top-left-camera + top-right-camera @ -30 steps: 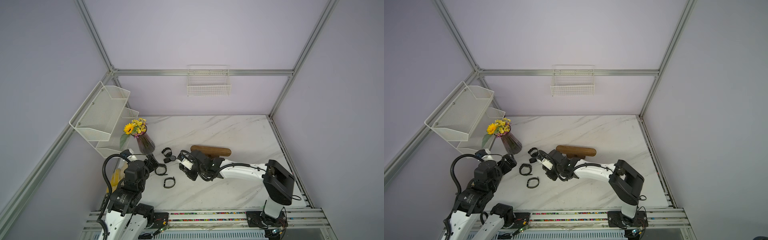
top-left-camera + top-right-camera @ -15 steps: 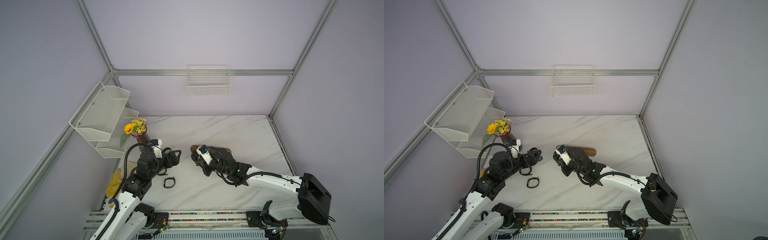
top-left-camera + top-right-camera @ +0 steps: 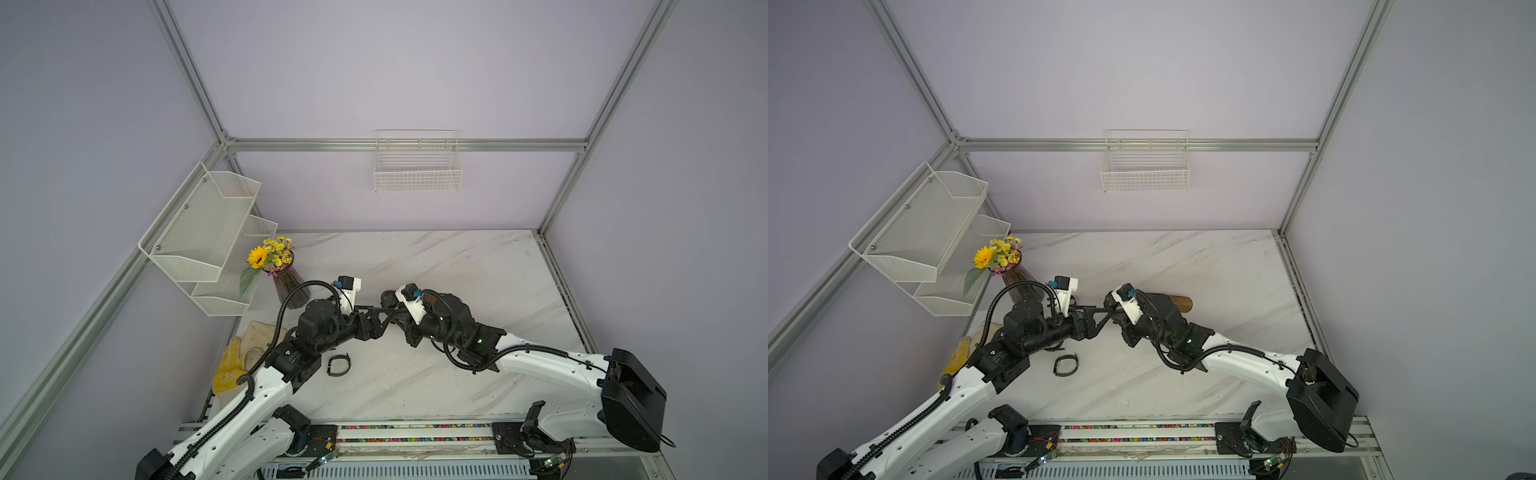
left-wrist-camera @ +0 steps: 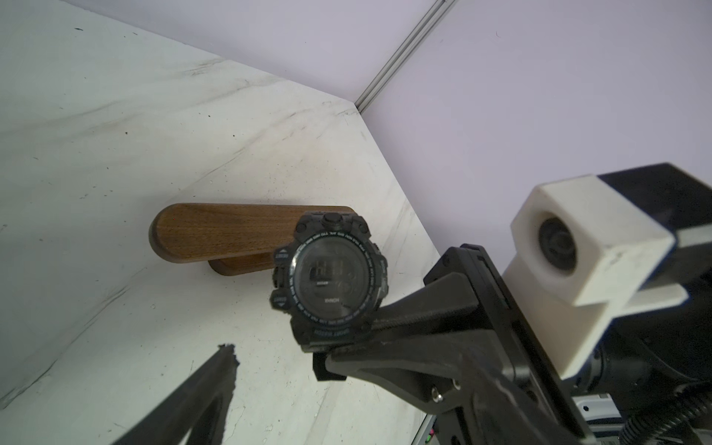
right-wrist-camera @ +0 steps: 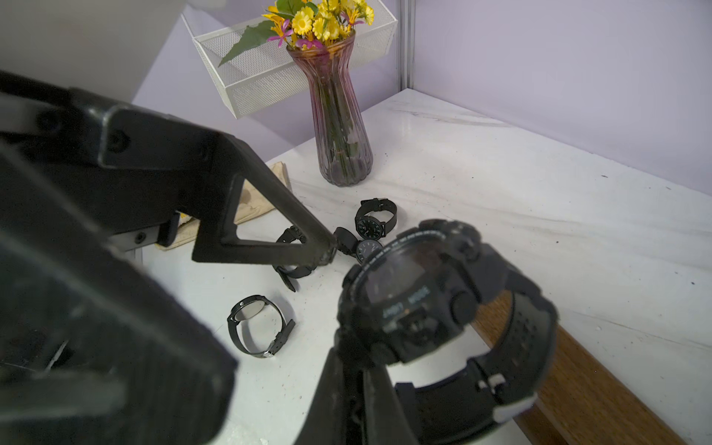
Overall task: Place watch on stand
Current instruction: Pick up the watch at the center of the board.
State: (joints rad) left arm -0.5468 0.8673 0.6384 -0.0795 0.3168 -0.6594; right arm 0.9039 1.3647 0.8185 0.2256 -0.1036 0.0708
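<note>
**Item:** watch (image 4: pixel 333 275), chunky black digital type, hanging clear of the tabletop (image 3: pixel 457 270). The right gripper (image 5: pixel 352 362) is pinching its strap tight. The case is sitting just in front of the rounded end of the stand (image 4: pixel 215 235), not yet on the bar. Whether the strap is touching the wood cannot be told.

**Change over the last second:** the right arm was already holding this watch near the stand and has since lifted it higher. The left arm, folded back then, is now reaching in. The left gripper (image 3: pixel 1102 320) is standing wide apart and empty, with its tips just beside the watch.

**Reading:** pick-up is looking complete, and handing the watch over from the right gripper to the left is probably beginning
</note>
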